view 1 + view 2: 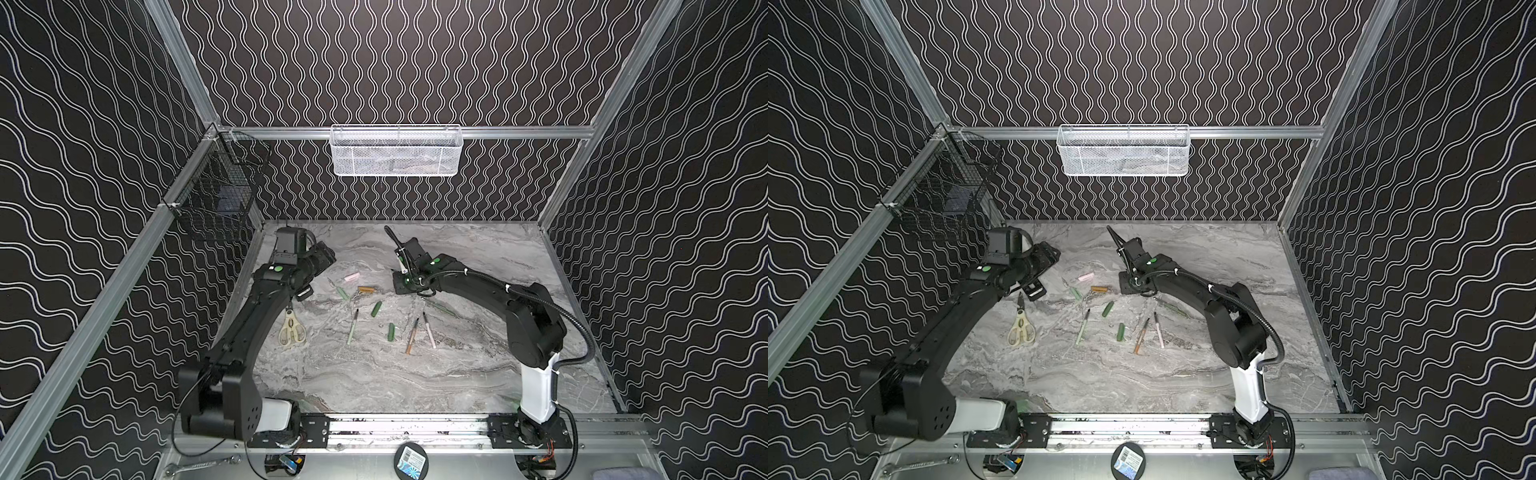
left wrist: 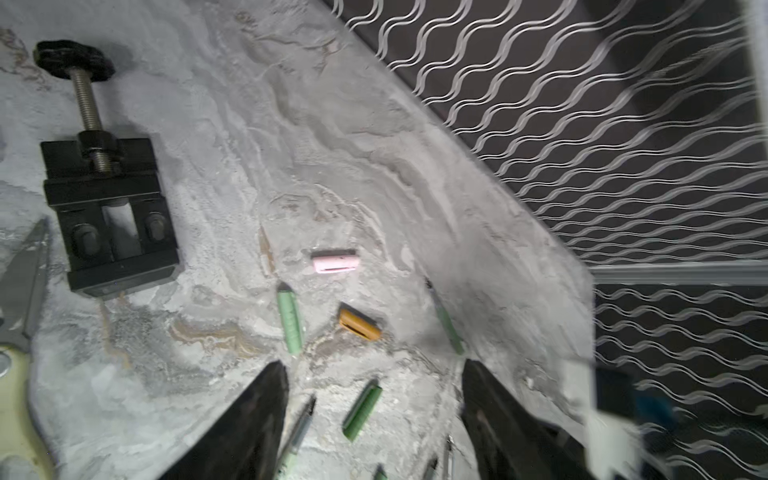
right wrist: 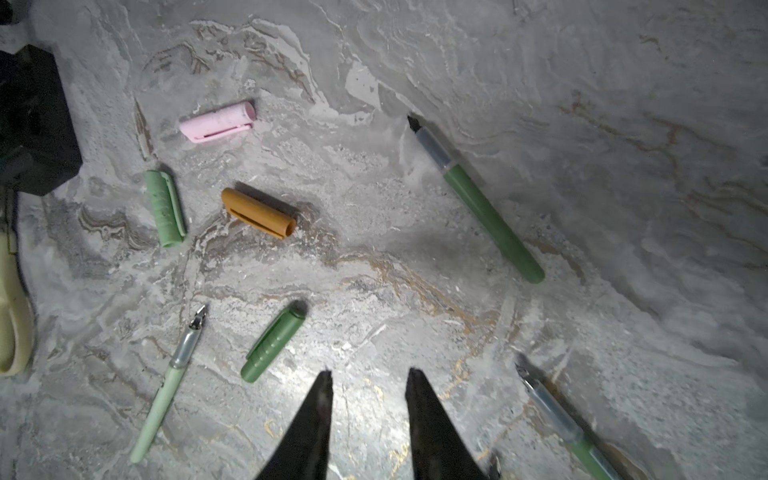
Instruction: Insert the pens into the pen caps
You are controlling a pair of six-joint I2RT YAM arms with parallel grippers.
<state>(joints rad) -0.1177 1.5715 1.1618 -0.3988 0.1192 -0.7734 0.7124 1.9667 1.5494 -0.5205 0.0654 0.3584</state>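
Observation:
The pen caps lie loose on the marble table: a pink cap [image 1: 350,277], a gold-brown cap [image 1: 366,289], a pale green cap [image 1: 343,293] and two dark green caps [image 1: 377,308] [image 1: 391,331]. Nearer the front lie bare pens: pale green [image 1: 352,326], tan [image 1: 412,336], pink-white [image 1: 429,330]. A green pen [image 1: 440,307] is partly under the right arm. Another green pen [image 3: 478,199] shows in the right wrist view. My left gripper [image 2: 374,365] hangs open and empty above the caps. My right gripper [image 3: 370,372] is raised, its jaws slightly apart with nothing between them.
Cream-handled scissors [image 1: 292,328] lie beside the left arm, and a small black screw clamp [image 2: 108,208] stands just behind them. A white mesh basket [image 1: 395,151] hangs on the back rail. A black wire basket [image 1: 216,195] hangs in the back left corner. Patterned walls enclose the table.

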